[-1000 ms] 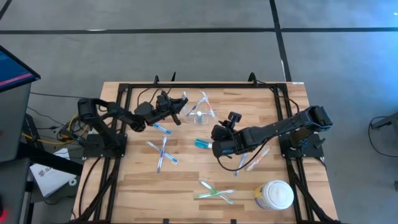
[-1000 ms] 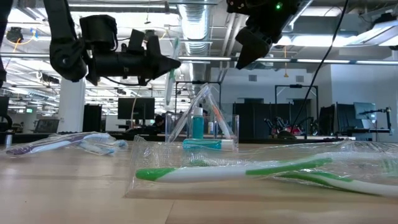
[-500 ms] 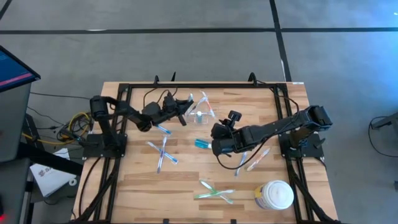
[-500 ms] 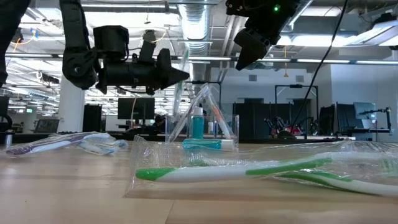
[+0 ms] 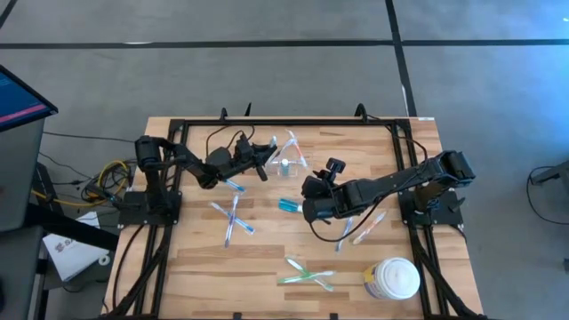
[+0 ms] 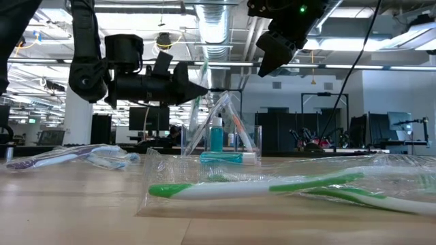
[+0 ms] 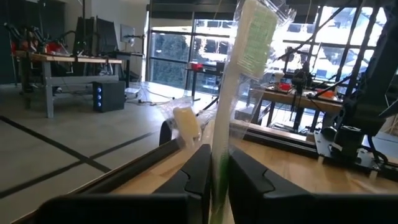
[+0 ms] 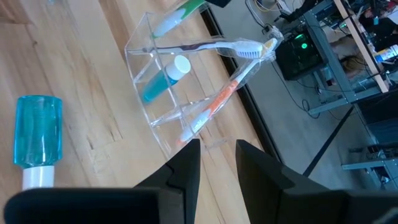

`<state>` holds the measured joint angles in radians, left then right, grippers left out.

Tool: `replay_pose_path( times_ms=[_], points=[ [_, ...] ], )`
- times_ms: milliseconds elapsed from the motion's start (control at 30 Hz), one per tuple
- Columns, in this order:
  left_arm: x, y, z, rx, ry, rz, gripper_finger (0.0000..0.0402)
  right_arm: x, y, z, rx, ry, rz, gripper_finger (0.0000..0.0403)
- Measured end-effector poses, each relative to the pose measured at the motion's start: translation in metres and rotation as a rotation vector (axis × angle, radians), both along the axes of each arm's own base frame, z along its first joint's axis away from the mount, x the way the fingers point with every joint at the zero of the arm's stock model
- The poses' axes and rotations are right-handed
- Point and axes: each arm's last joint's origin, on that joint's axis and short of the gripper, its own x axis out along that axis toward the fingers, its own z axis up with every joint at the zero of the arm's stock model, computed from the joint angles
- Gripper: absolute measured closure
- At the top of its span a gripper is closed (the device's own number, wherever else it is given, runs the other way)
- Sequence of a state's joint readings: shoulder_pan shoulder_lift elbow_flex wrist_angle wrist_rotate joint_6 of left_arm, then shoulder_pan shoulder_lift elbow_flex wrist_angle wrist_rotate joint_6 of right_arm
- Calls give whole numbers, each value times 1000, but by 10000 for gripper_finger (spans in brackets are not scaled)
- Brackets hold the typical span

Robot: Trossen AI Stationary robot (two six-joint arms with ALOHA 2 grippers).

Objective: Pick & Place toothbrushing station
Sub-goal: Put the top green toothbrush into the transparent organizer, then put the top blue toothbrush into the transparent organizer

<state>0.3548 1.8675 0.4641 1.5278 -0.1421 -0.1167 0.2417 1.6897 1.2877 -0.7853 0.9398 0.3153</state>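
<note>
My left gripper (image 5: 264, 159) is shut on a wrapped toothbrush (image 7: 239, 81) with green bristles, just left of the clear holder (image 5: 287, 162). The toothbrush's far tip (image 8: 180, 12) is at the holder's rim. The holder (image 8: 186, 81) stands on the table and holds an orange toothbrush (image 8: 217, 99), a whitish one (image 8: 211, 46) and a teal tube (image 8: 163, 79). My right gripper (image 5: 310, 201) hovers open and empty, its fingers a little apart, beside a second teal tube (image 5: 289, 206) lying on the table. My left gripper pinches the toothbrush's handle (image 7: 219, 163), in its clear wrap, between its two fingers (image 7: 198, 174). The brush stands upright across the fingertips, bristle end away from the gripper, lifted clear of the table.
Blue toothbrushes (image 5: 233, 218) lie crossed at the left middle, green and white wrapped ones (image 5: 307, 274) near the front edge, and whitish ones (image 5: 364, 228) under the right arm. A white lidded jar (image 5: 392, 278) stands at the near right. A black frame rail (image 5: 284, 124) borders the far side.
My left gripper has gone toward the table's right edge, up to the clear holder, carrying the wrapped toothbrush clear of the table. It has stayed shut on the toothbrush.
</note>
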Motion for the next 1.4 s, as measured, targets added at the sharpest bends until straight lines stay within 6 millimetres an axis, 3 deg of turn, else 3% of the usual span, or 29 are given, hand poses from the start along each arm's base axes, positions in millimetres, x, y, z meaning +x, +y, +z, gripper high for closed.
replay_pose_path(
  times_ms=[300,1000,1400],
  points=[
    [-1,2,0,-42,-22,0,364,0,0,0,0,0,0,310],
    [-2,6,-2,-47,-6,16,258,0,0,0,1,0,0,310],
    [-7,12,9,-25,-32,6,238,0,1,-1,30,-3,3,310]
  ],
)
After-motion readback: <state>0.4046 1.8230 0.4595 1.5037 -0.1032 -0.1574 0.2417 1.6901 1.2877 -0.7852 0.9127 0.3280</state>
